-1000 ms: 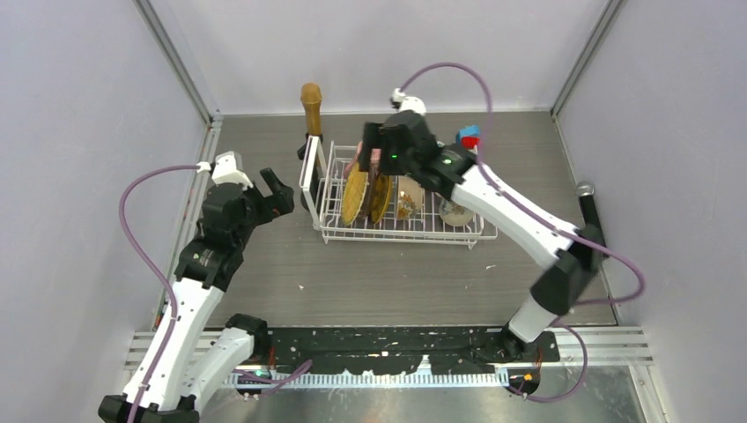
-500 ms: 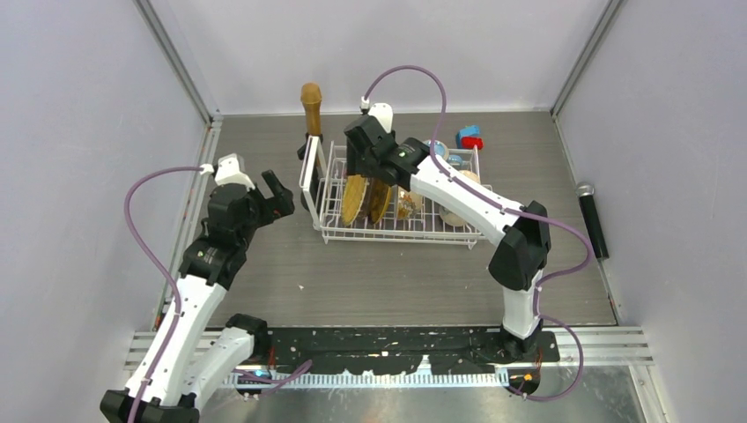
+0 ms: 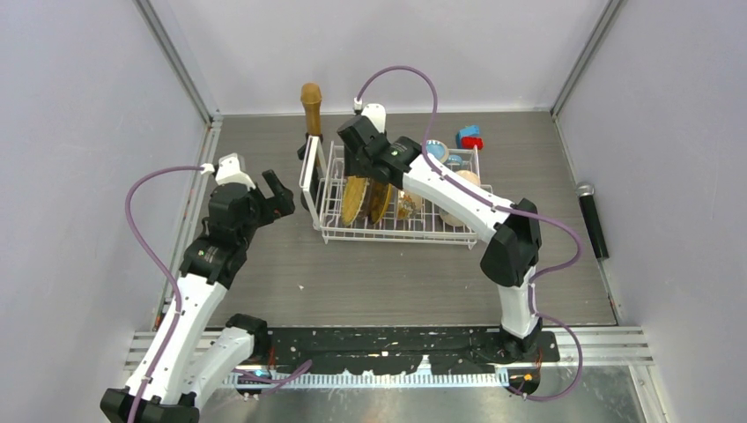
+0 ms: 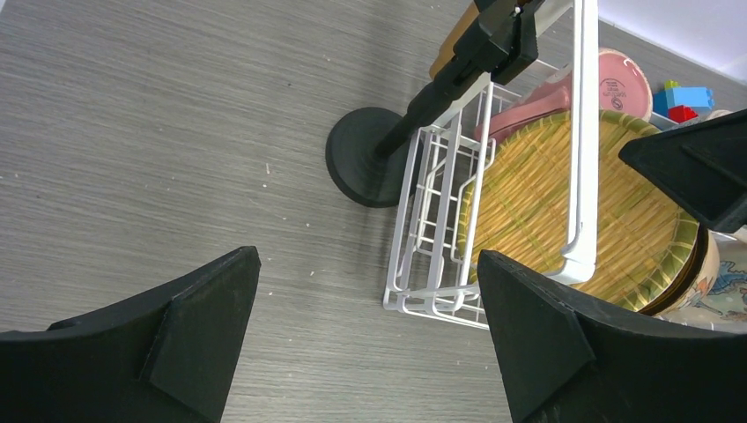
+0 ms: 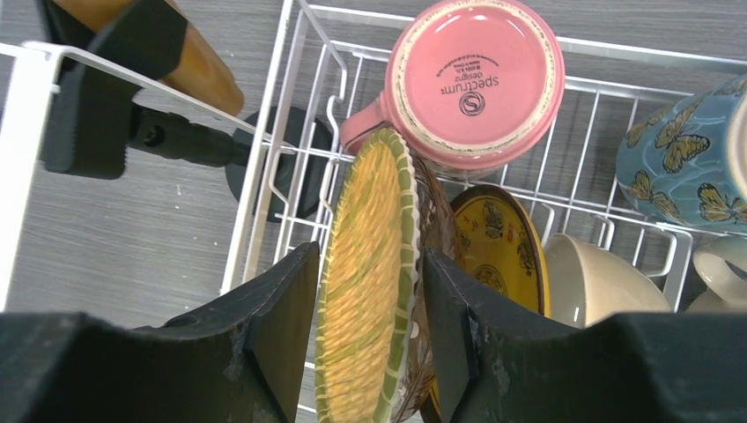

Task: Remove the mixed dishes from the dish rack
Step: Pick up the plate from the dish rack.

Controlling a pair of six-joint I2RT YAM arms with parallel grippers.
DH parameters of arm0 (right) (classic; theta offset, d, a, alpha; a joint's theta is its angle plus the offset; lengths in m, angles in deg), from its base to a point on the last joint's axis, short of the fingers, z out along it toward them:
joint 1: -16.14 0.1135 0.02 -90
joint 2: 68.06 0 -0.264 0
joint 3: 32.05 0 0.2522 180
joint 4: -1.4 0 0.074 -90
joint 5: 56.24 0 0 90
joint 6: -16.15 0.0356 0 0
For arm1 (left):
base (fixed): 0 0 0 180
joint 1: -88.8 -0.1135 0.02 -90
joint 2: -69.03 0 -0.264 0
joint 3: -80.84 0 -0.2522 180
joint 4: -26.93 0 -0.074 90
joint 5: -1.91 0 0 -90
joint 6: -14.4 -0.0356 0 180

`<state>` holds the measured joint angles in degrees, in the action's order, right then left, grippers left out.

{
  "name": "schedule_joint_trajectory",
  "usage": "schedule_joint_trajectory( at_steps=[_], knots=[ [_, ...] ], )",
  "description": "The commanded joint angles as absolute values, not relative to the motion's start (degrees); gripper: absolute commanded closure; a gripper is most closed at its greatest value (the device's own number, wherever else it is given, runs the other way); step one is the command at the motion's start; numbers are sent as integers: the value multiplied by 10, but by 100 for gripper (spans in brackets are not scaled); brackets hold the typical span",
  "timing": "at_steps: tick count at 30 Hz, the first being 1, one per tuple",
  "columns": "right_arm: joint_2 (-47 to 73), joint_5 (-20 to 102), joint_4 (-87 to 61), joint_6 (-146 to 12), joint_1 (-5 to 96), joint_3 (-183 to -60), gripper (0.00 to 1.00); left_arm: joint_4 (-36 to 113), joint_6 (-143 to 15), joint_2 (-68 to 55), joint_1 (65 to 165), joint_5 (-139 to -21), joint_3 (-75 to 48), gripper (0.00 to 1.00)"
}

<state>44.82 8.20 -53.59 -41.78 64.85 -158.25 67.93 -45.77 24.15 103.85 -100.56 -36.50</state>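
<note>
The white wire dish rack (image 3: 401,233) holds two tan plates on edge (image 3: 356,198), a cream patterned mug (image 3: 407,205), a blue mug (image 3: 435,152) and a white bowl (image 3: 449,214). My right gripper (image 3: 357,166) is half open and closing, its fingers on either side of the woven plate (image 5: 366,264), one finger (image 5: 282,308) left of it, the other between it and the yellow plate (image 5: 493,247). The pink mug (image 5: 476,79) lies bottom-up behind them. My left gripper (image 3: 280,196) is open and empty above the table, left of the rack (image 4: 577,176).
A brown microphone-shaped stick (image 3: 311,106) on a black round base (image 4: 368,167) stands at the rack's far left corner. A blue-and-red block (image 3: 469,137) lies behind the rack. A black microphone (image 3: 592,216) lies by the right wall.
My right arm swung left across the rack and lowered its now half-open gripper over the woven plate. The left arm has barely moved.
</note>
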Motion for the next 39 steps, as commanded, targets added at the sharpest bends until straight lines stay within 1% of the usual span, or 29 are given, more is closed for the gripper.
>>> schedule_joint_trajectory(
  at_steps=[1,5,11,15,19,24,25,26,28,31,34,39],
  knots=[
    [450,75,-545,-408,653,-1606,47,652,-456,243,1040,-1019,-363,1],
    [445,89,-527,-407,653,-1596,53,651,-456,240,1040,-1020,-365,1],
    [462,108,-529,-398,653,-1610,58,654,-455,239,1040,-1021,-365,1],
    [472,87,-544,-381,653,-1616,59,655,-454,242,1040,-1026,-366,1],
    [484,60,-566,-366,653,-1630,65,654,-453,245,1040,-1027,-367,1],
    [496,43,-578,-354,656,-1647,69,656,-453,247,1040,-1031,-367,1],
    [496,40,-577,-354,658,-1647,72,656,-452,248,1040,-1032,-367,1],
    [497,35,-577,-352,658,-1649,78,657,-452,249,1040,-1033,-367,1],
    [495,27,-579,-351,660,-1653,83,657,-451,250,1040,-1034,-367,1],
    [494,22,-579,-350,662,-1662,87,657,-451,251,1040,-1037,-367,1],
    [490,9,-584,-352,665,-1674,97,660,-449,253,1040,-1042,-367,1],
    [478,-20,-582,-356,670,-1690,99,661,-450,257,1040,-1045,-367,1]
  ],
)
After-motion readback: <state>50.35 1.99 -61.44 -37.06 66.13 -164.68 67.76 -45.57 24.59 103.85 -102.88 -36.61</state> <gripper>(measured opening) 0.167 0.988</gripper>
